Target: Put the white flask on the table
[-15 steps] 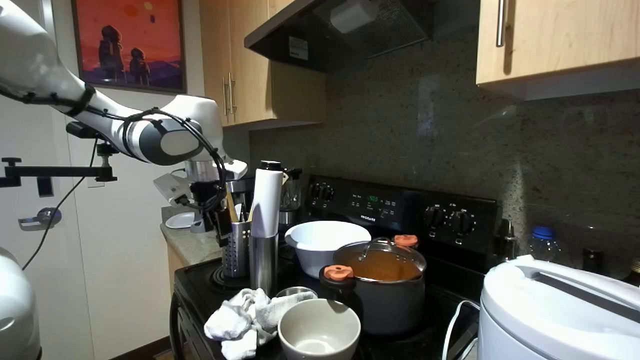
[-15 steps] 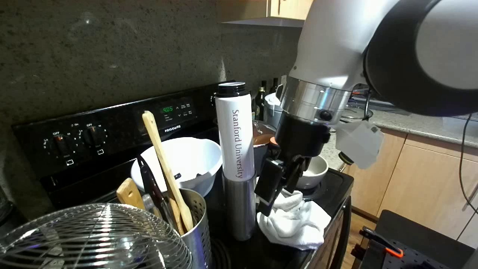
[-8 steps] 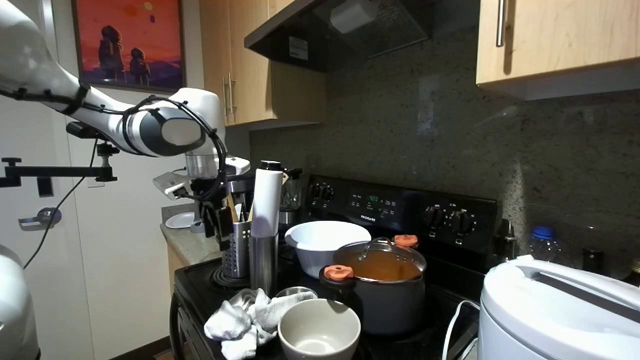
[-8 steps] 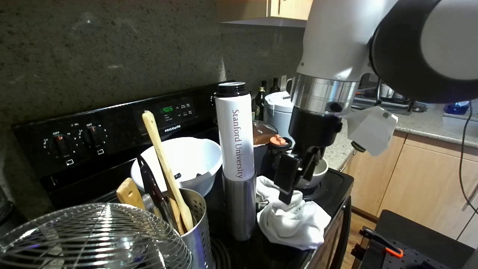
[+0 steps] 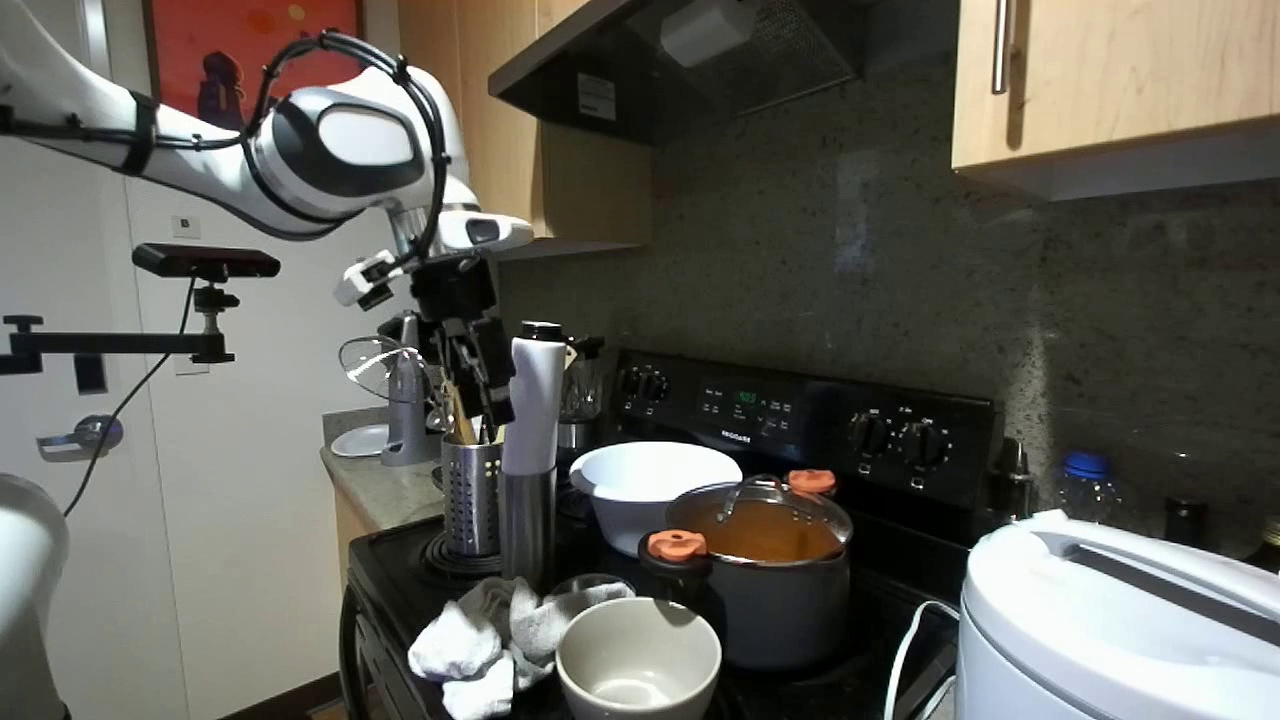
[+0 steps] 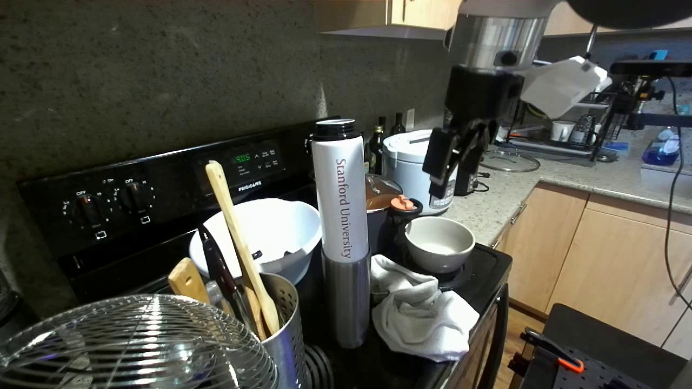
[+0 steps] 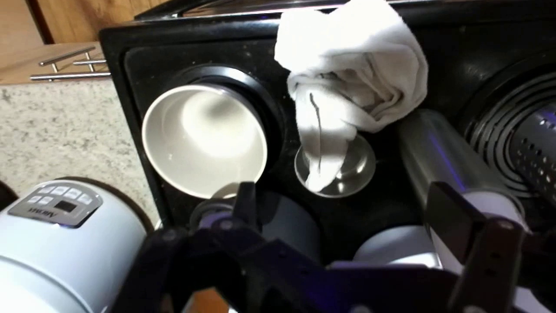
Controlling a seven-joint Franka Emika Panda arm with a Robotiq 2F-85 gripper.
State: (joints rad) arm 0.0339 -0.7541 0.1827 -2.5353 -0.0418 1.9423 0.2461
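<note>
hanging over the stovetop with jaws wide apart, the gripper [image 7: 347, 200] is near one upright white flask [image 6: 341, 200]; whether its steel lower part [image 6: 348, 302] is separate is hard to tell. below the jaws sit three bowls: a cream bowl [image 7: 204, 143], a large white bowl [image 5: 655, 472], a small bowl [image 7: 360, 164] partly hidden by one towel [image 7: 330, 56]. farther out, one lidded pot [image 5: 780, 610] shows orange-brown through the glass, one perforated holder [image 5: 470, 500] carries utensils [image 6: 239, 237], one cooker [image 7: 91, 261] is cut off in the wrist view.
</note>
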